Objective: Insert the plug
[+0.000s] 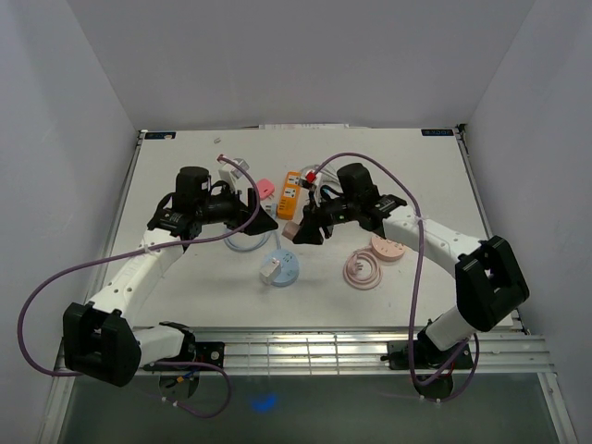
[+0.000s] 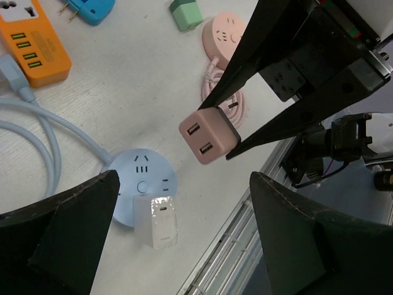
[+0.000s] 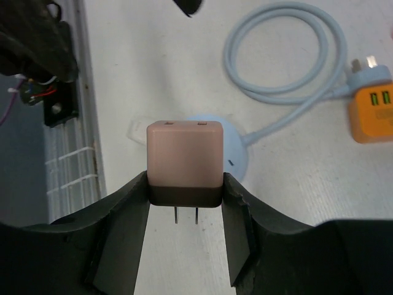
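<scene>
My right gripper (image 1: 298,231) is shut on a pink cube plug (image 3: 184,161), prongs pointing back toward the wrist. It holds the plug in the air above the table, and the plug also shows in the left wrist view (image 2: 209,135). A pale blue round socket (image 1: 279,270) lies below it with a white charger (image 2: 156,221) plugged in; the socket also shows in the right wrist view (image 3: 236,153). My left gripper (image 1: 268,222) is open and empty, hovering just left of the right gripper, above the blue socket (image 2: 141,181).
An orange power strip (image 1: 289,192) lies behind the grippers. A pink round socket (image 1: 387,248) with its coiled pink cable (image 1: 363,270) sits to the right. The blue socket's cable (image 3: 288,55) loops on the table. A green adapter (image 2: 186,13) and a blue plug (image 2: 92,9) lie nearby.
</scene>
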Robot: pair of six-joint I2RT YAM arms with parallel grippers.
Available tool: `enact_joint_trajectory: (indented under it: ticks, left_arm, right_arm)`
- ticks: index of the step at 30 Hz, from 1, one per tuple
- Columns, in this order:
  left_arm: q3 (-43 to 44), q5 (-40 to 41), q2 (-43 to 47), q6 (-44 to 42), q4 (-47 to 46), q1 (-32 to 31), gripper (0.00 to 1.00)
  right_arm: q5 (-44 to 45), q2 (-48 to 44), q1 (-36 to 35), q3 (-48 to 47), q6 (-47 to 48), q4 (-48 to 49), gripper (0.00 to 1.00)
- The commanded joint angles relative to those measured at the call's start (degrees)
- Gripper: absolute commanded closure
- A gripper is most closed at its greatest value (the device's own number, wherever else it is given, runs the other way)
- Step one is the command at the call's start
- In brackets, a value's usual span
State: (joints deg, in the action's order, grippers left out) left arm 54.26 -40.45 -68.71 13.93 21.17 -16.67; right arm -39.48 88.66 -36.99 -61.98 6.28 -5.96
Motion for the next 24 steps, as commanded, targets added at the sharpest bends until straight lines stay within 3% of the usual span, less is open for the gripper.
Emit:
enact_joint_trajectory:
  ticks: [1, 9, 17, 24]
  left_arm:
    - [1.03, -6.65, 1.55, -2.42, -3.32, 0.14, 0.02]
    - [-0.91, -13.16, 2.88, -1.98, -6.84, 0.14, 0.07]
    - [-2.49, -22.65, 3.05, 1.01, -11.94, -0.12, 0.08]
    - [-3.11, -25.38, 3.49, 1.8, -13.26, -1.7, 0.05]
  right_arm:
    - [-12.8, -3.23, -0.27, 0.36, 1.19, 2.53, 0.56]
    - [-25.37, -4.11, -0.18, -1.39, -1.62, 3.06, 0.55]
    - [-29.24, -2.62, -0.18, -3.24, -5.22, 5.25, 0.55]
    - [-30.65, -0.86, -0.18, -5.26, -8.31, 8.59, 0.55]
